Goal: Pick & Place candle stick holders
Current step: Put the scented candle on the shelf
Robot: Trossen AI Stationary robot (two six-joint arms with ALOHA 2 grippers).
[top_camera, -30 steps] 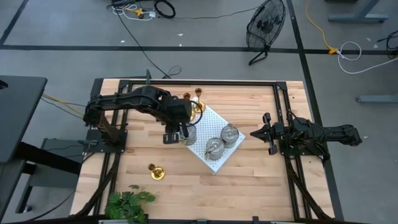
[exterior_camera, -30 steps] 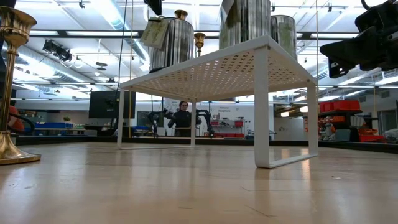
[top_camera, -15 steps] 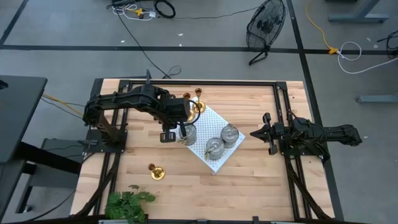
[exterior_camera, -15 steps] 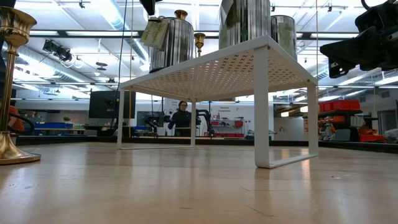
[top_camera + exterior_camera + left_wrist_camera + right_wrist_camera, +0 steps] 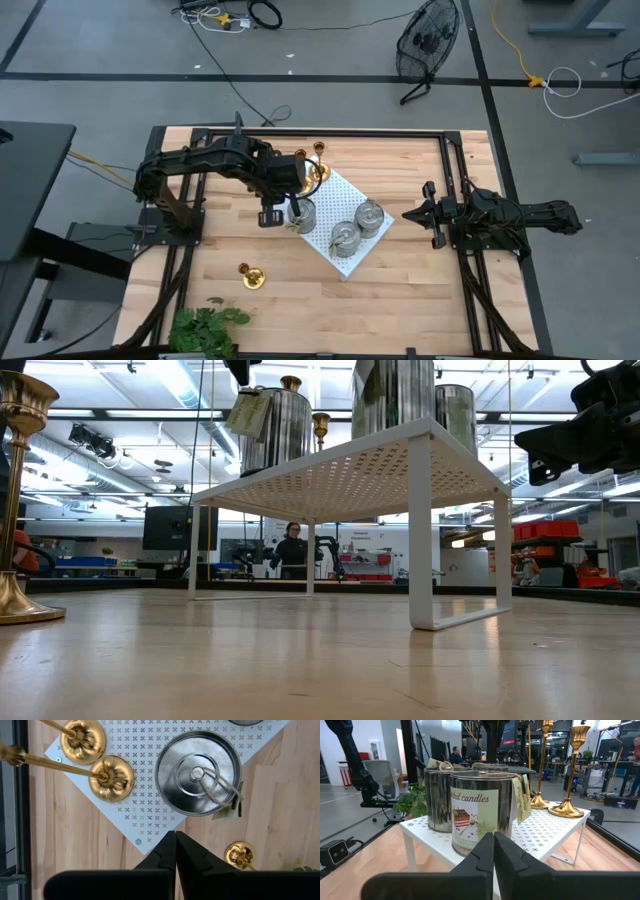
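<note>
1. Holders on the white board: three silver tins and two brass holders stand on it, and one brass holder stands alone on the worktop, near the plant.
2. Left gripper hangs above the board's edge, just beside the nearest tin; its jaws are together and hold nothing.
3. Right gripper waits at the worktop's right side, apart from the board, jaws together and empty.
4. Step in hand, as a judgement: five pieces look placed, and the lone brass holder is not yet fetched.
5. Next move probably calls for the left arm to go over to that holder, part its jaws and take the thin stem without tipping it.
6. Hard to see: in the low view the middle tin is cut off at the top, and the lone holder shows only partly at the picture's edge.
</note>
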